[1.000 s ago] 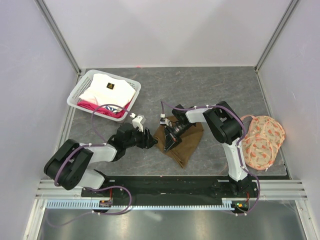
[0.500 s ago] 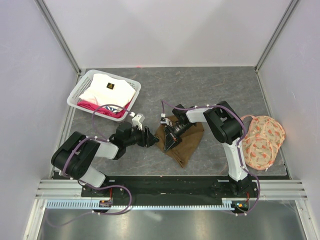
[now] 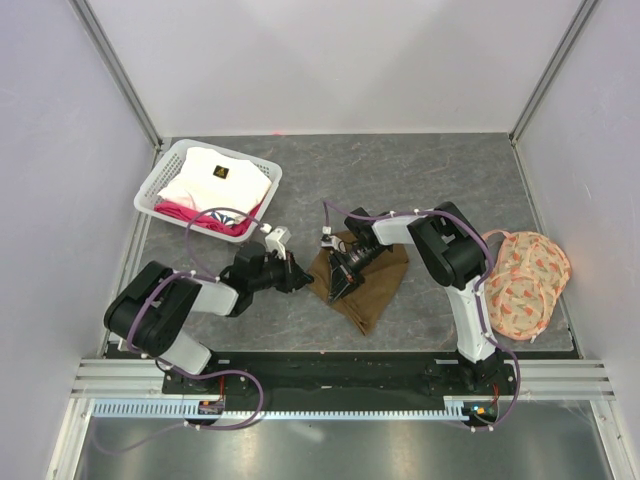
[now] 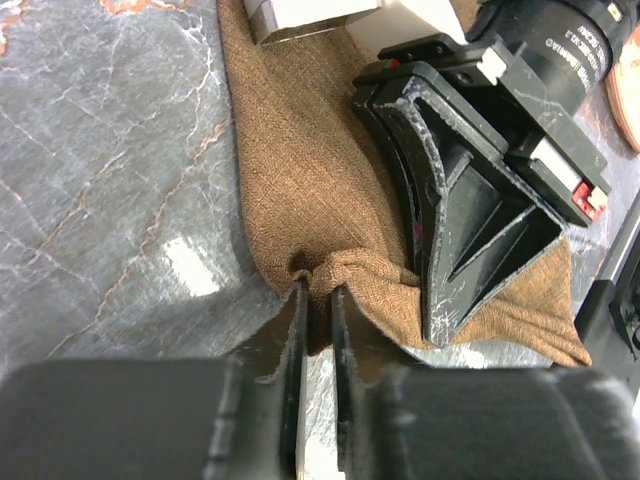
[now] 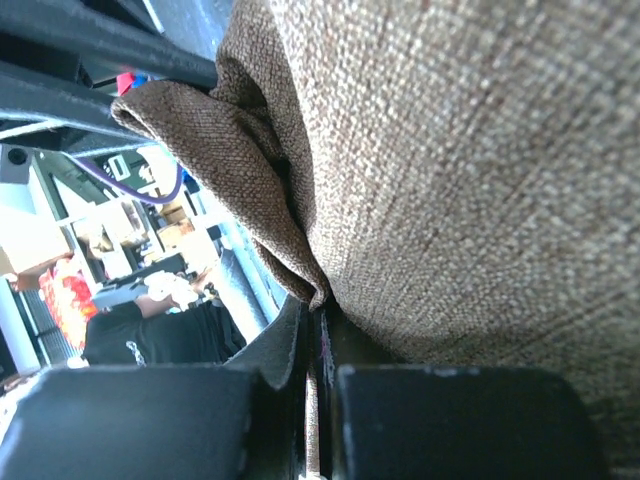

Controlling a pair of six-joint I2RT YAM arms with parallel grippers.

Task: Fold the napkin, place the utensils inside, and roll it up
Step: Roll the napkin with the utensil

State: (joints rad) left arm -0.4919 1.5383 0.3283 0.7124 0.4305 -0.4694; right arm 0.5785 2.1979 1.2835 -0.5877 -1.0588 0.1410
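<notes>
Grip change: left end effector [image 4: 318, 300] has just closed from half open onto the napkin [image 3: 375, 285], bunching its left edge. Right end effector [image 5: 316, 325] stays clamped on a fold. Napkin lies crumpled mid-tabletop [image 3: 430, 170]; with both sides held, folding can probably begin.

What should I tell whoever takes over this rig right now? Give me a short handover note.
Left gripper: shut on the napkin, pinching a bunched bit of its left edge.
Right gripper: shut on the napkin too, with a fold of cloth in its jaws.
Napkin: lies bunched in the middle of the table, between the two arms, not flat.
Spoon: not visible in any view, so find it first.
Done: at most a partial fold, nothing rolled.
Left: finish the fold, lay the spoon inside, roll it up.
</notes>
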